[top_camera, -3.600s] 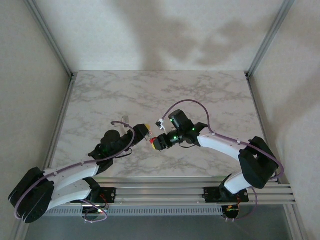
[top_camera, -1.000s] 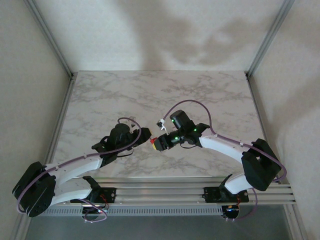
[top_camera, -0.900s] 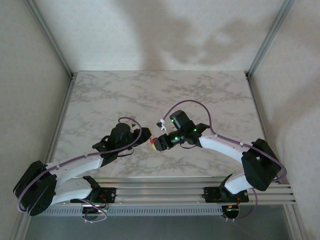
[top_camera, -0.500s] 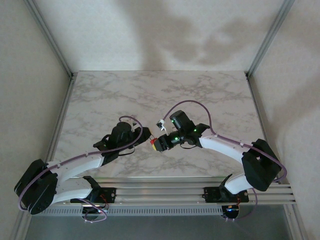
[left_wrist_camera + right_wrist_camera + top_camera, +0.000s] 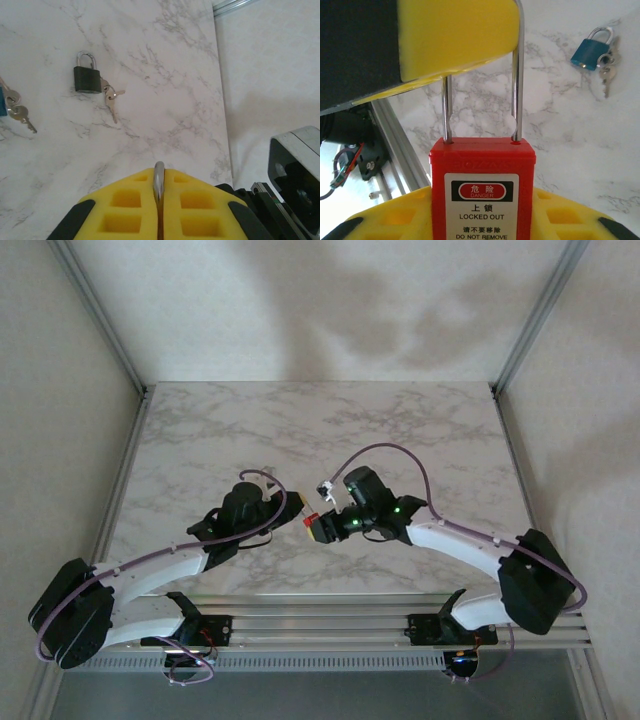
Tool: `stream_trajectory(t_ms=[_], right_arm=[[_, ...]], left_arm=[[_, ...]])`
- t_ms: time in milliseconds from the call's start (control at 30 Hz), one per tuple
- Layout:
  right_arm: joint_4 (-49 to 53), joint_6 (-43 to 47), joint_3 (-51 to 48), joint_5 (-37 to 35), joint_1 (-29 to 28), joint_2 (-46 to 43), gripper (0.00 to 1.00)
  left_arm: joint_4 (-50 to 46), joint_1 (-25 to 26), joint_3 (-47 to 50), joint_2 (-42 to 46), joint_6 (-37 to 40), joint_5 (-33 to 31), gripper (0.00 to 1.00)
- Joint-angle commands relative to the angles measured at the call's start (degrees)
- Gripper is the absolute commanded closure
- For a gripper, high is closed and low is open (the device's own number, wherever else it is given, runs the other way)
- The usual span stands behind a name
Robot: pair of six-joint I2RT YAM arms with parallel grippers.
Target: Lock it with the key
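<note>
Above the marble worktop point(image 5: 400, 430), between the arms, the red lockout padlock point(image 5: 482, 170) is held clear. Its body is pinched across the sides by the right fingers point(image 5: 570, 215); the left fingers point(image 5: 195, 200) are pressed together on the shackle point(image 5: 518, 75) crown. Judged rigid: light plastic body, thin slick steel shackle, so a body grip is preferred. Long axis is aimed shackle-first at the left arm.

Soft, diffuse light falls from above. Broad grey shadows blotch the pale back wall point(image 5: 330, 310), and the white marbled tabletop point(image 5: 430, 430) carries a pale sheen along its near edge. From the right wrist, the red plastic safety padlock point(image 5: 482, 200) is sharp, label legible; the yellow foam pad point(image 5: 455, 35) above it is softly blurred. From the left wrist, the small black padlock point(image 5: 87, 77) is crisp.
</note>
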State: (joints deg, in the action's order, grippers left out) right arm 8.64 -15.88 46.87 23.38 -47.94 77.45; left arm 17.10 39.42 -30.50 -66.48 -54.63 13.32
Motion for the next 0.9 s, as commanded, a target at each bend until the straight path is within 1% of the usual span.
stream_trajectory(t_ms=[0, 233, 333, 400, 600, 867], right_arm=[[-6.52, -1.61, -2.29, -8.11, -0.50, -4.89, 1.00], [-13.40, -3.94, -6.72, -19.48, -2.01, -8.90, 1.00], [-19.05, -4.75, -10.02, -25.30, -3.22, -10.47, 1.00], [-19.29, -5.07, -9.82, -28.50, -3.98, -10.12, 1.00], [-20.39, -6.95, -8.56, -32.23, -4.87, -8.29, 1.00], [-20.96, -7.50, -6.43, -33.91, -4.92, -7.51, 1.00]], left_arm=[[-3.21, 0.30, -0.17, 0.44, 1.71, -1.68, 1.00], [-2.51, 2.09, -0.61, 2.04, 1.37, -2.88, 1.00], [-2.83, 2.86, -0.86, 2.71, 1.63, -4.03, 1.00], [-3.13, 3.20, -0.96, 3.11, 1.72, -4.75, 1.00], [-3.53, 4.44, -1.88, 2.73, 2.18, -5.58, 1.00], [-3.21, 5.73, -2.19, 1.37, 2.29, -5.67, 1.00]])
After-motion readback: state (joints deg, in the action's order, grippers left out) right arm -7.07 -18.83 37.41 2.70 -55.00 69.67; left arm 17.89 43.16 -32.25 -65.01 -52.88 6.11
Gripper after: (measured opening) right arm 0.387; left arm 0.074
